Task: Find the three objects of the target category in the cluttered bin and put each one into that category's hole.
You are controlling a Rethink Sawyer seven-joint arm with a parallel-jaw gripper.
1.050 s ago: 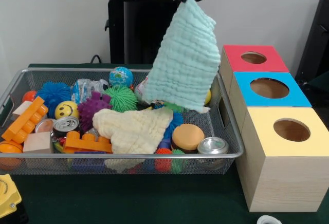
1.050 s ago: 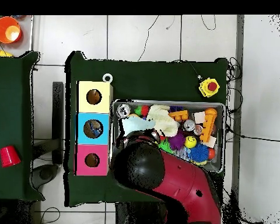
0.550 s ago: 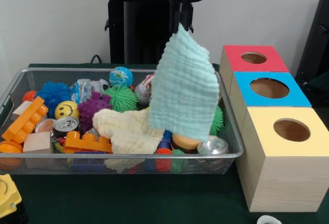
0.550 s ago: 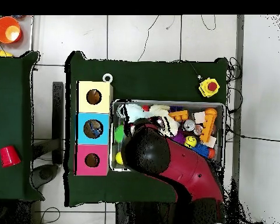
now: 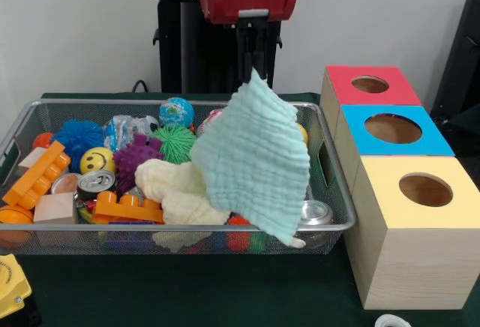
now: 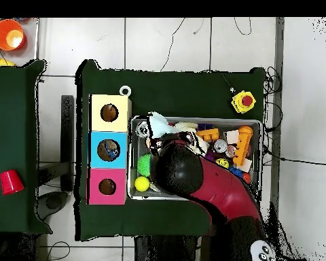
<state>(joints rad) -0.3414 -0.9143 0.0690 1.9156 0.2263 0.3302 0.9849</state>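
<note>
My gripper (image 5: 254, 70) is shut on the top corner of a mint-green cloth (image 5: 255, 159), which hangs tilted over the right half of the wire bin (image 5: 45, 106); its lower corner reaches the bin's front rim. In the overhead view the cloth (image 6: 157, 124) shows at the bin's end nearest the boxes, and the red and black arm (image 6: 183, 170) hides the gripper. A cream cloth (image 5: 184, 190) lies on the toys in the bin. To the right stand three boxes with round holes: red (image 5: 371, 85), blue (image 5: 394, 128) and yellow (image 5: 424, 190).
The bin holds orange bricks (image 5: 37, 173), a smiley ball (image 5: 96, 160), spiky balls (image 5: 135, 158), drink cans (image 5: 313, 212) and a wooden block (image 5: 54, 208). A yellow button box (image 6: 244, 101) sits on the table, and a red cup (image 6: 11, 181) on the neighbouring table.
The arm has come forward and lower over the bin. The mint-green cloth swung with it from the bin's back right toward the front rim.
</note>
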